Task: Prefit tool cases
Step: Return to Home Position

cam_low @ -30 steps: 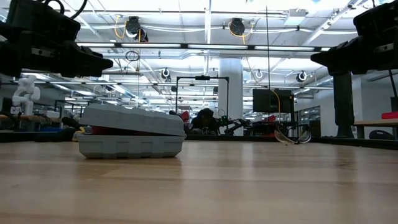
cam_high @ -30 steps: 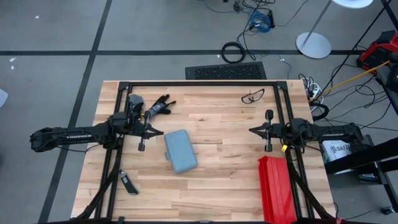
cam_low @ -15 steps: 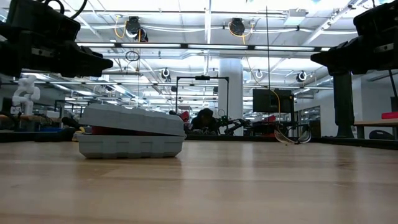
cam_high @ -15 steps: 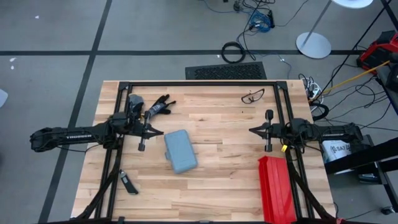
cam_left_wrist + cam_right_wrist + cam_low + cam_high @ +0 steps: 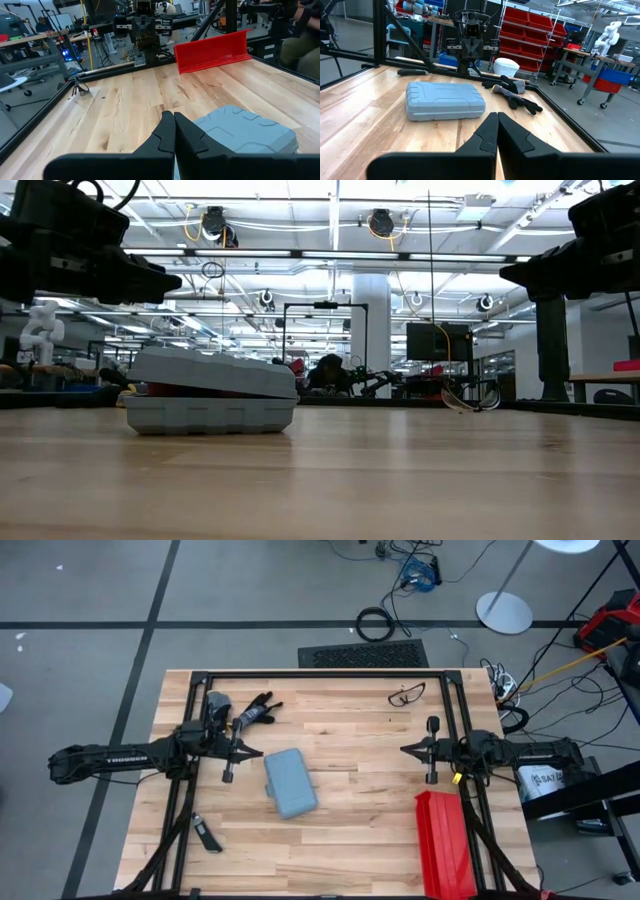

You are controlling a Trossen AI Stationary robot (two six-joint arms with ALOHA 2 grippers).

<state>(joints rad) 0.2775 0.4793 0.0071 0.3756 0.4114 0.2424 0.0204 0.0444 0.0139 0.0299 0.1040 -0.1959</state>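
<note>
While the left gripper (image 5: 173, 119) and right gripper (image 5: 497, 120) sat pinched closed on nothing, neither had moved over the last second, so homing looked done. The tool case (image 5: 290, 783) lay between them, nearer the left, lid down but slightly ajar.

blue-grey case (image 5: 290, 783) lies askew, left of table (image 5: 350, 830) centre. left gripper (image 5: 257, 752) near its upper left corner. right gripper (image 5: 405, 749) well apart, frame right. red box (image 5: 445, 845) lower right.
</note>
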